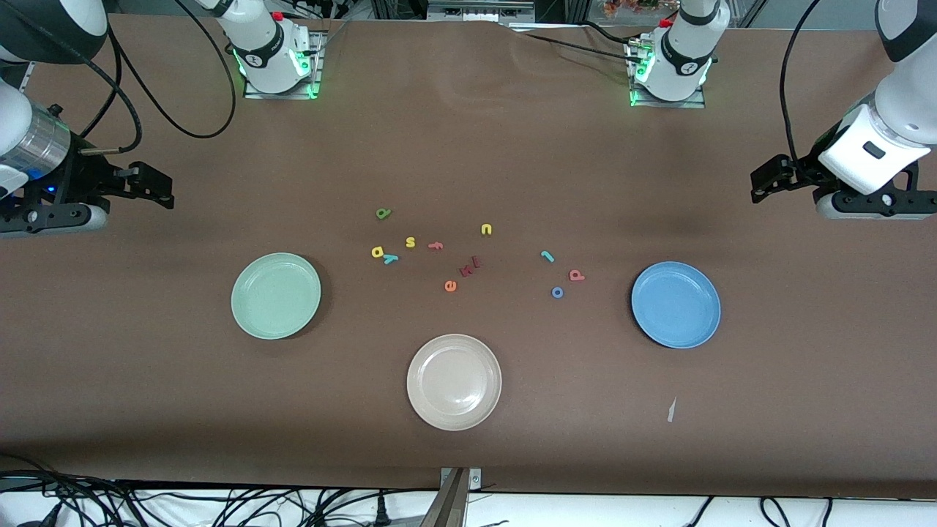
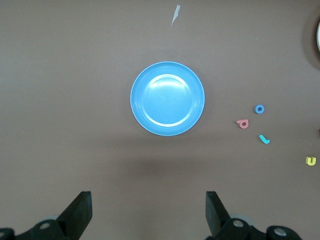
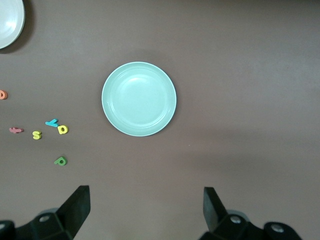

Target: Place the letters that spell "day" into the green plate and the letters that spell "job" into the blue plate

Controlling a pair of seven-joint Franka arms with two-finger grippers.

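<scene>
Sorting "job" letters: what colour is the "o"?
Blue; the "o" shows best in the left wrist view.

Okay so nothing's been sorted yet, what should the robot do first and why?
Probably bring the right gripper, open and waiting at its end of the table, over the yellow d and lower onto it. All three plates are bare, and the d lies touching the y, nearest the green plate. The left gripper is open too and waits by the blue plate.
</scene>
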